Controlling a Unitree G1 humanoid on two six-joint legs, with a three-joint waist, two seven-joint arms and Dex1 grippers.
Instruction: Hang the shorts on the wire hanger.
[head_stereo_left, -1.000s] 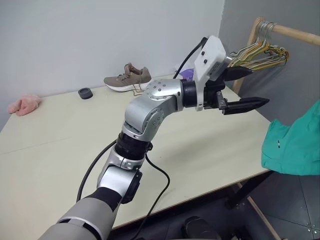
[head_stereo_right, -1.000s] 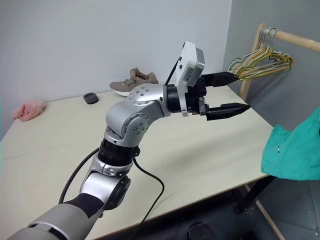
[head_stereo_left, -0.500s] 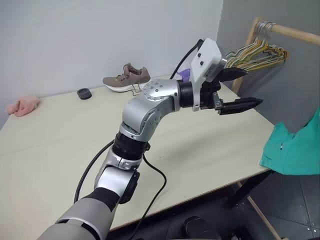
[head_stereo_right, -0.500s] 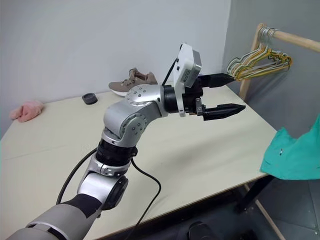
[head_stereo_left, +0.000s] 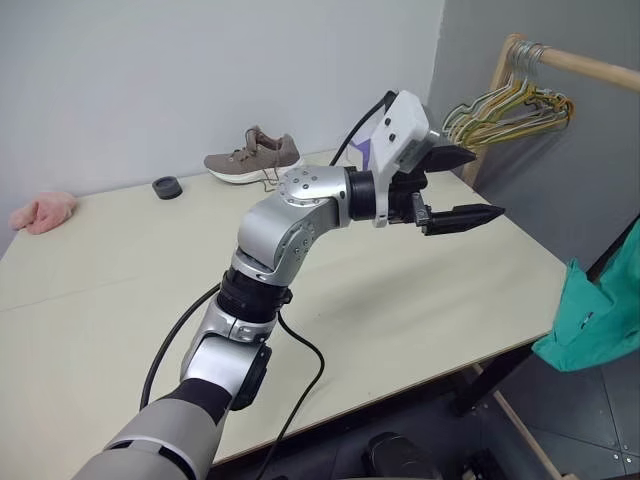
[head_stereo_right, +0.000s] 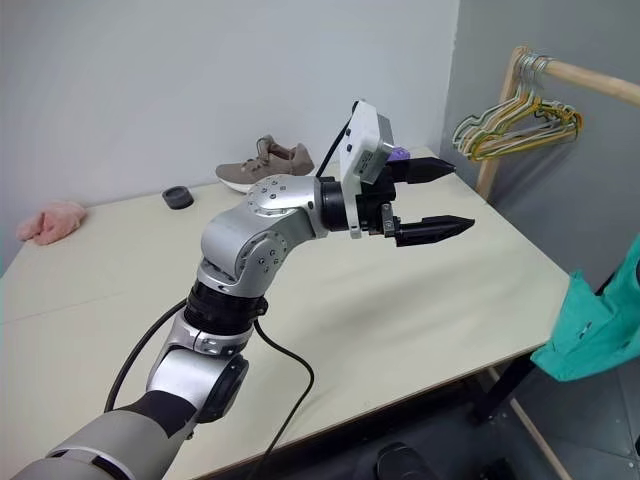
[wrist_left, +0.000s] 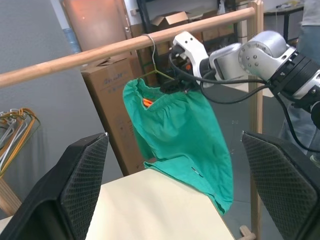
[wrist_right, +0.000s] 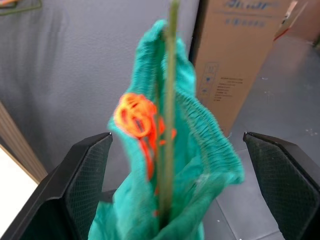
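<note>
1. Two changes stand out: the shorts (wrist_left: 175, 132) now hang narrower and further off the worktop (head_stereo_left: 420, 300) edge than a second ago; they dangle from the wire hanger (wrist_left: 155, 67), hooked on the wooden rail (wrist_left: 100, 52).
2. The right gripper (wrist_right: 175, 165) has its fingers spread wide either side of the waistband, released, where a second ago it was nearly clenched; I judge the hanging done.
3. The left gripper (head_stereo_left: 462, 186) hovers over the worktop, fingers apart, empty; the spare hangers (head_stereo_left: 505, 105) sit untouched.
</note>
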